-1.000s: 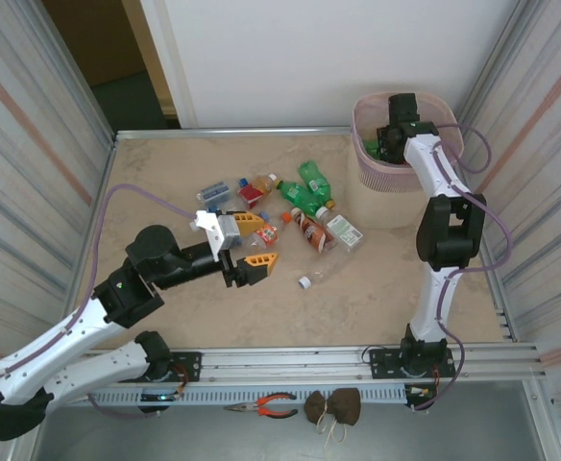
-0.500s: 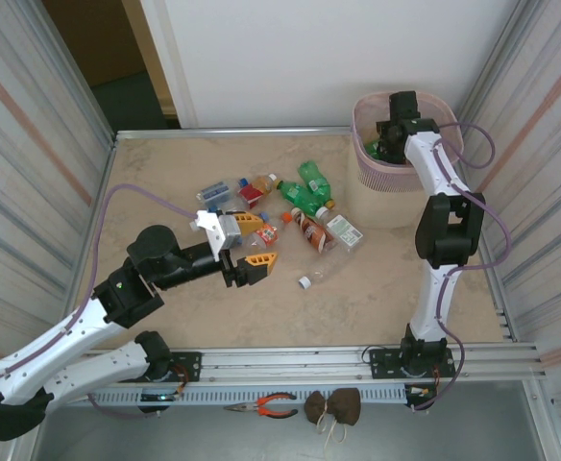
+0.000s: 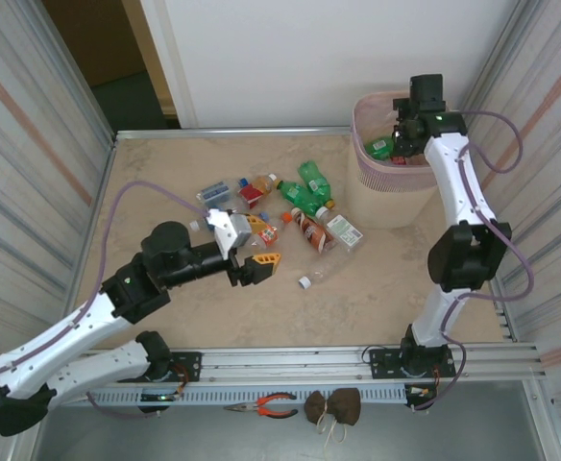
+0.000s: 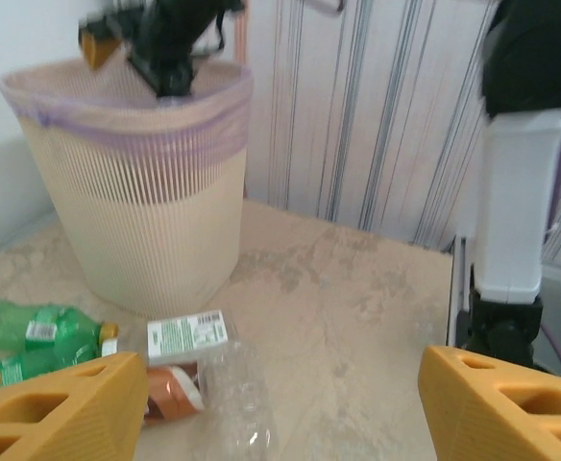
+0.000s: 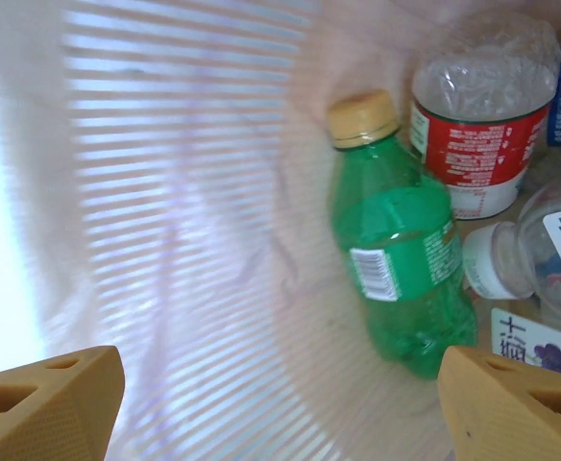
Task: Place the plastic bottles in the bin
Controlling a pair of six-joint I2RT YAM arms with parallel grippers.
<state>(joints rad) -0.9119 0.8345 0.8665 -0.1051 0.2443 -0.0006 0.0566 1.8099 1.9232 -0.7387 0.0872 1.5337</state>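
Right wrist: green bottle (image 5: 396, 259), seemingly free, inside bin (image 5: 165, 192).

I see the bin (image 3: 386, 197) upper right in the overhead frame, with bottles (image 3: 378, 147) inside it; other bottles (image 3: 309, 197) lie centre-frame, to its left.

I see a pale pink ribbed bin (image 3: 381, 192), a green bottle (image 5: 401, 269) with yellow cap, a clear bottle (image 5: 482, 106) labelled red, orange fingers (image 4: 60, 403) on the left end effector (image 4: 280, 399), a mottled beige bench (image 3: 165, 173).
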